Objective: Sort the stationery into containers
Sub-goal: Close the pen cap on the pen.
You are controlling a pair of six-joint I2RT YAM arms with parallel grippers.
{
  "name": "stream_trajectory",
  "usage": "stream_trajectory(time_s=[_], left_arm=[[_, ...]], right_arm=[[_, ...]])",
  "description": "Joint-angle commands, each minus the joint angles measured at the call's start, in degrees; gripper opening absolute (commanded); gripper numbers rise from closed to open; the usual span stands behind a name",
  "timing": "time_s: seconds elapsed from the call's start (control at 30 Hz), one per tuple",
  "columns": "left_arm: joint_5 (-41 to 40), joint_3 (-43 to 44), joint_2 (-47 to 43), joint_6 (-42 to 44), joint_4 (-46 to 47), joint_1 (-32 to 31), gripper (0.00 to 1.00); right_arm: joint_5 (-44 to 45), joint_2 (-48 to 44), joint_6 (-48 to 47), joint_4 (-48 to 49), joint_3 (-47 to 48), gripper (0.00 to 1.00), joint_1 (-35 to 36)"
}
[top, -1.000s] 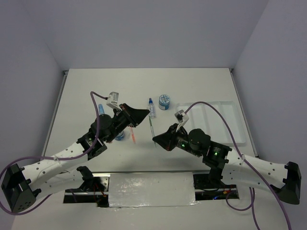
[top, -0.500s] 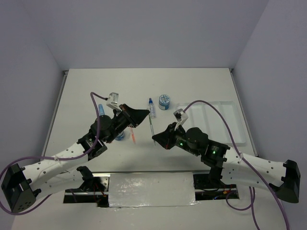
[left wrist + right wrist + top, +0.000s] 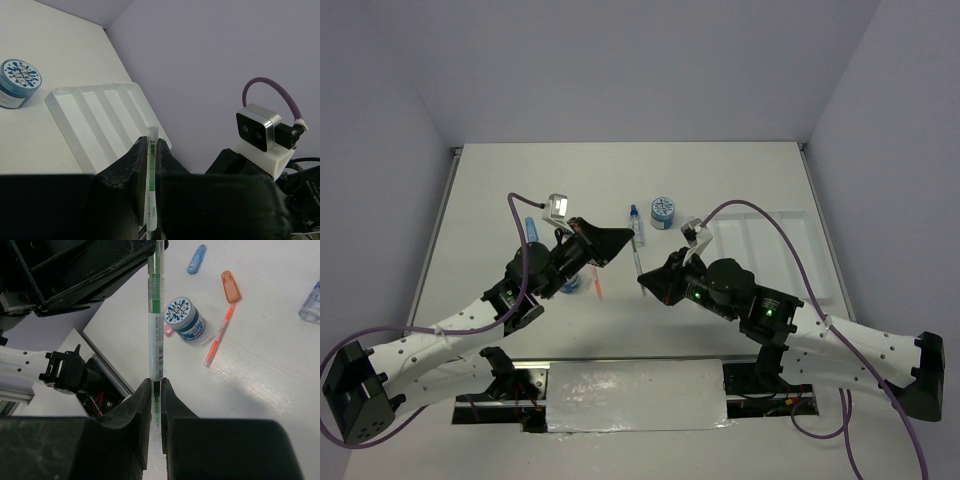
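A thin white-and-green pen (image 3: 637, 262) hangs in the air between both grippers. My left gripper (image 3: 625, 238) is shut on its upper end, seen in the left wrist view (image 3: 148, 150) with the pen (image 3: 151, 185) between the pads. My right gripper (image 3: 645, 285) is shut on its lower tip (image 3: 156, 390), and the pen (image 3: 156, 330) runs up to the left gripper (image 3: 150, 247). The white divided tray (image 3: 770, 250) lies to the right (image 3: 100, 120). One blue-white jar (image 3: 663, 211) and the clear bottle (image 3: 635, 222) lie beyond the pen.
On the table below lie a second blue-white jar (image 3: 184, 319), an orange pen (image 3: 220, 335), an orange capsule (image 3: 230, 286), a blue capsule (image 3: 197, 259) and a small pink piece (image 3: 169, 331). The table's near edge with its metal rail (image 3: 107, 375) is below.
My right gripper has moved a little up, still shut on the pen's lower end. The left gripper has kept the pen nearly still.
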Motion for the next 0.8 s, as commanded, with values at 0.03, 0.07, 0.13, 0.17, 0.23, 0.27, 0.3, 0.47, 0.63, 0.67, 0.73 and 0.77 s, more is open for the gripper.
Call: stream_trajectory(time_s=[0.03,0.07,0.13,0.17,0.23,0.27,0.3,0.47,0.63,0.67,0.73,0.77], left_arm=[[5.9,0.3,-0.3,3.2,1.4,-0.4,0.00],[6.6,0.5,-0.1,3.7,1.6,-0.6,0.00],[7.4,1.5,0.6,4.8,1.1,-1.5,0.00],[7.5,2.0,1.0,5.9,0.4,-1.6,0.00],[10.0,2.1,1.0,7.2,0.5,-1.8,0.01],[10.6,2.1,0.8,7.6,0.9,-1.8,0.10],[11.1,2.3,0.5,8.2,0.6,-1.8,0.15],[10.0,4.6,-1.5,12.0,-4.0,-1.8,0.32],[9.8,4.9,-2.4,12.8,-4.8,-1.8,0.36],[9.9,4.9,-2.4,12.8,-4.8,-1.8,0.36],[10.2,4.9,-2.5,12.9,-4.8,-1.8,0.32],[10.3,4.9,-2.6,12.9,-4.7,-1.8,0.28]], right_arm=[[2.6,0.4,-3.5,3.8,5.1,0.00,0.3],[2.8,0.7,-4.1,4.1,5.2,0.00,0.3],[2.9,0.7,-6.3,5.4,5.6,0.00,0.1],[2.6,0.2,-7.8,6.5,5.7,0.00,0.2],[-1.2,-0.9,-10.2,8.4,5.3,0.00,0.3],[-2.7,-1.3,-12.1,10.0,4.7,0.00,0.3],[-4.0,-1.8,-12.8,10.4,4.4,0.00,0.3],[-4.3,-3.4,-13.9,10.0,3.0,0.00,0.3],[-3.5,-3.4,-13.8,9.3,3.7,0.00,0.3],[-3.4,-3.4,-13.8,9.3,3.7,0.00,0.3],[-3.4,-3.3,-14.0,9.3,3.8,0.00,0.3],[-3.5,-3.3,-13.9,9.4,3.9,0.00,0.3]])
